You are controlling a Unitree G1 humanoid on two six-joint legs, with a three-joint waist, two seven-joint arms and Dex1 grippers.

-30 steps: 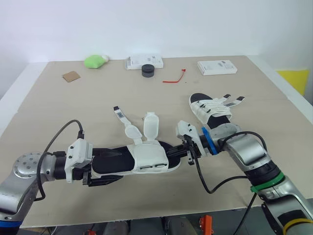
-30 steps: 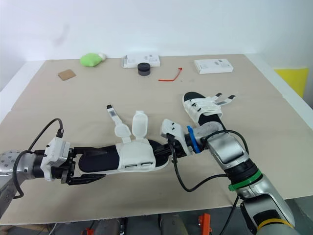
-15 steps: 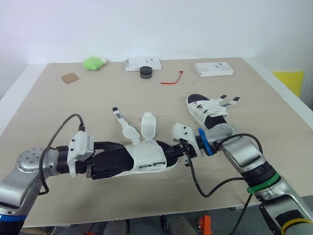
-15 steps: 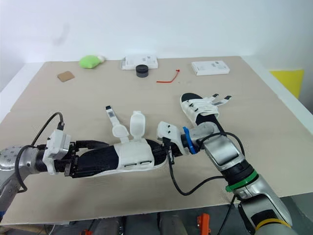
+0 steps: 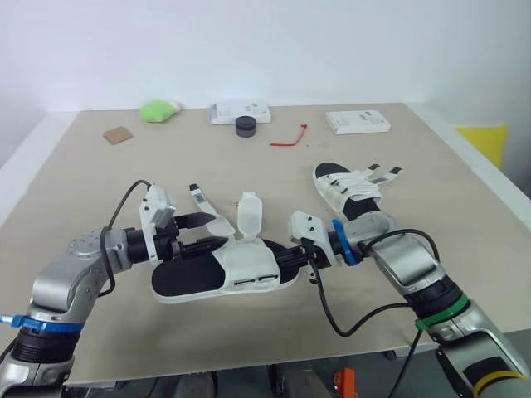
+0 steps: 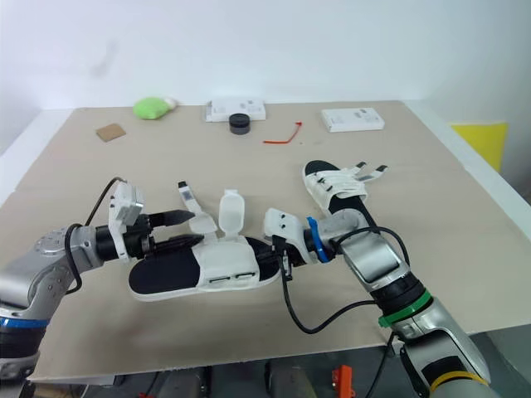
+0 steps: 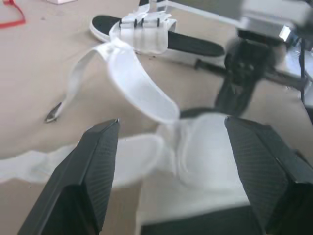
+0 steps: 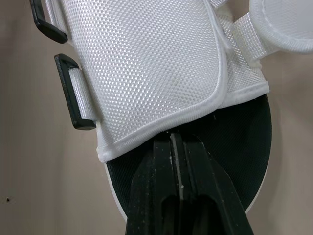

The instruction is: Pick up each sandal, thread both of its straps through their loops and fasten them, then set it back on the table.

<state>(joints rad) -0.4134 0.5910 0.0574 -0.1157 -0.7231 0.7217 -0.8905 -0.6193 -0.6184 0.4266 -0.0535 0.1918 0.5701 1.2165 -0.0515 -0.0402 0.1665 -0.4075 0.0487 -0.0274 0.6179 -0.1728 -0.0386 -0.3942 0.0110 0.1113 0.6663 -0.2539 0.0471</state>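
AT THE TABLE: My right gripper [image 5: 287, 256] is clamped on the toe end of the near sandal [image 5: 249, 267]. Its fingers are pressed together over the black footbed, just under the edge of the white mesh upper. The sandal lies flat on the table [image 5: 75, 191] between my two arms, toe toward my right.

My left gripper [image 5: 207, 231] is released, its two black fingers spread wide above the heel end. In the left wrist view a loose strap curls up between them. Both straps are undone. The broad strap [image 5: 250, 217] stands upright from the upper. The narrow strap [image 5: 214, 224] bends away toward my left and ends in a thin tab [image 5: 197, 197]. The two black loops [image 8: 73, 105] on the side of the upper have only short white webbing through them.

The far sandal [image 5: 353, 186] rests on the table just beyond my right wrist, its straps drawn across it. Along the far edge sit a green lump [image 5: 158, 109], two white boxes [image 5: 239, 112], a black round cap [image 5: 245, 125], a red tie [image 5: 289, 137] and a brown card [image 5: 119, 134].
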